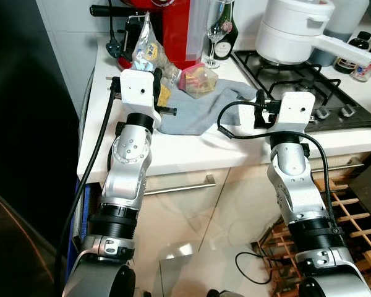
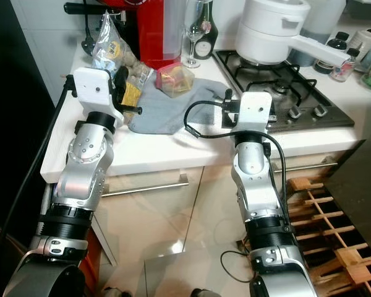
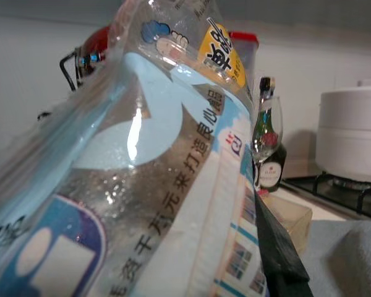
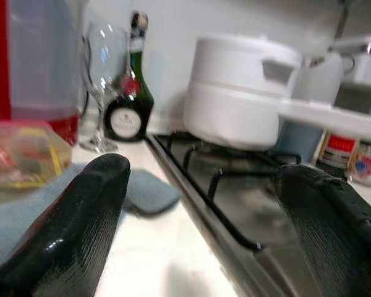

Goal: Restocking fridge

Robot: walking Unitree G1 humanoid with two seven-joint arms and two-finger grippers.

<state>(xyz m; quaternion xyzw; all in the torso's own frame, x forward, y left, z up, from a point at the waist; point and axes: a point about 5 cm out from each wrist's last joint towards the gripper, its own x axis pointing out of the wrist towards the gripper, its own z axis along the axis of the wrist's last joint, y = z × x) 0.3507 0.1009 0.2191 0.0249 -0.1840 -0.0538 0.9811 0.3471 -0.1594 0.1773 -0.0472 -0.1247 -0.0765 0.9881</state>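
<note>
My left claw (image 1: 156,79) is clenched on a clear printed snack bag (image 1: 146,44), holding it upright above the white counter (image 1: 191,148) beside the red appliance (image 1: 176,28); the bag presses against my black finger (image 3: 278,253). My right claw (image 4: 201,216) hangs wide open with nothing between its fingers, at the counter's edge between the grey cloth (image 1: 201,108) and the hob (image 1: 297,80), facing a white pot (image 4: 241,93).

Looking down from head height onto worktop (image 1: 191,154); wrist cameras low, close, both facing wine glass (image 4: 105,86).
</note>
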